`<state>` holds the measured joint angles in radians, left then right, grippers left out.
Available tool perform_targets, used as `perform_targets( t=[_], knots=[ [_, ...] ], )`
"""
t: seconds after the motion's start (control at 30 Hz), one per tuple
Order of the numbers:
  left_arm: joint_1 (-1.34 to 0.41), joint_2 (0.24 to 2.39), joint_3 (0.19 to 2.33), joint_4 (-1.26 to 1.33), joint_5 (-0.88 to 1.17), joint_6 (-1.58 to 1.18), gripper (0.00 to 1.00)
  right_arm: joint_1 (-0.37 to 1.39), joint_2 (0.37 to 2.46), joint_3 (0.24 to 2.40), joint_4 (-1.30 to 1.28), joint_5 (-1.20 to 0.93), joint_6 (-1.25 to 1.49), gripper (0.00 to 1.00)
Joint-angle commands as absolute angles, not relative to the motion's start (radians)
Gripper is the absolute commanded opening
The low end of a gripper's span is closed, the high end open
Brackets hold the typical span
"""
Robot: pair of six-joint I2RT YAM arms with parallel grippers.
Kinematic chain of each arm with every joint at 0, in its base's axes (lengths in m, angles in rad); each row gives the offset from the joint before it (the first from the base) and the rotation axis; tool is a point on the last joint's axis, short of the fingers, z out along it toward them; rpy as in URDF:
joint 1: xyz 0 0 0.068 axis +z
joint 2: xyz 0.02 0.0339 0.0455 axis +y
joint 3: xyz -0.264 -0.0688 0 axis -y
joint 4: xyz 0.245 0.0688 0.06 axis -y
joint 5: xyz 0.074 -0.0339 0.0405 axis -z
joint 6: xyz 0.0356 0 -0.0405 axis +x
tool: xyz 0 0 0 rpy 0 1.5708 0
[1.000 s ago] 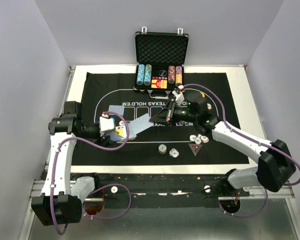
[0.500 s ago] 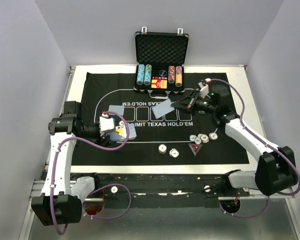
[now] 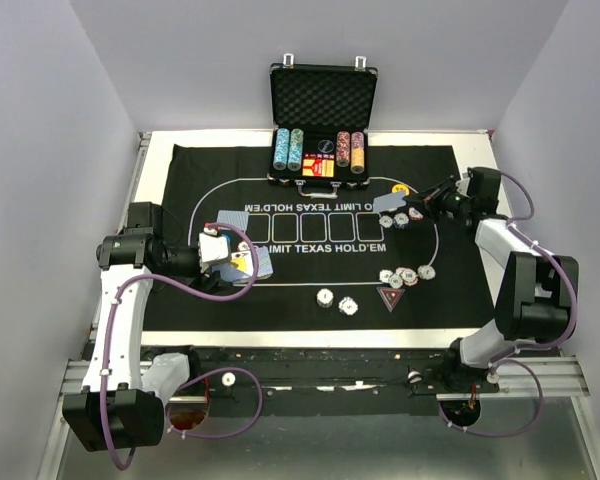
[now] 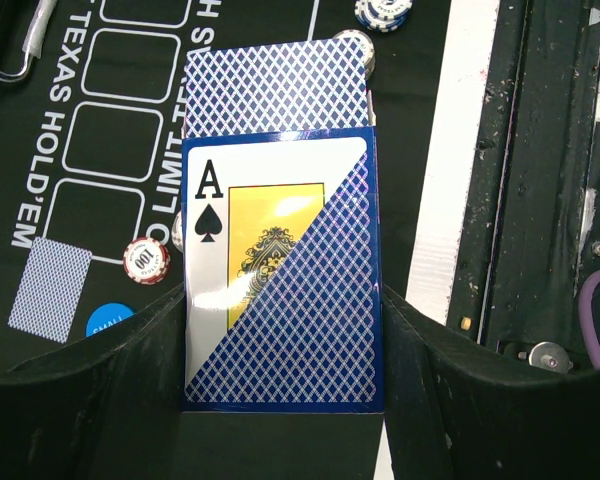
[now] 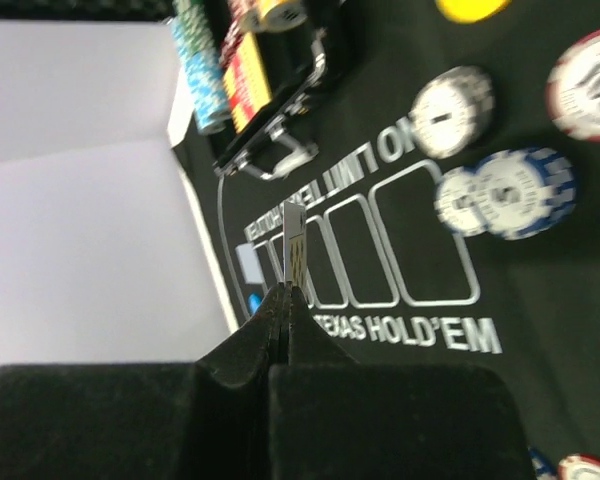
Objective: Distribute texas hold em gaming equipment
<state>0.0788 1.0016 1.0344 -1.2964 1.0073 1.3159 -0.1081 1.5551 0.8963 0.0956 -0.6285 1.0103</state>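
Fingers of the left gripper (image 4: 280,310) were clamped on both sides of the card deck (image 4: 280,260), ace-of-spades face toward the wrist cam. The blue-backed cards stuck out the front of their ace-of-spades box, prob. so the other arm could pinch one off w/o disturbing the pack. The deck was held over the near-left part of the mat (image 3: 280,310).

Right gripper (image 5: 283,292) fingers were shut on a single card (image 5: 295,245), seen edge-on. It was carried over the far-right of the mat by the yellow button (image 3: 398,188) and a few chips (image 3: 408,216), which looked like a deal to that seat.

One dealt card (image 3: 235,218) lay flat at the left seat, near a blue button (image 4: 110,320). More chips (image 3: 402,275) and the red triangular marker (image 3: 391,296) sat at the near-right seat.
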Motion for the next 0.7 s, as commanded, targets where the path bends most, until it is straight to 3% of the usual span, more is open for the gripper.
perform_targets(
  t=[0.0,0.3,0.67],
  knots=[
    [0.086,0.988,1.052,-1.301,1.066,1.328,0.47,-0.141,1.574,0.936,0.058,-0.467,0.933,0.01],
    [0.084,0.985,1.046,-1.308,1.071,1.336,0.47,-0.199,1.620,1.009,0.002,-0.191,0.891,0.01],
    [0.084,0.985,1.057,-1.321,1.072,1.344,0.47,-0.201,1.620,0.870,0.117,0.080,0.957,0.01]
  ],
)
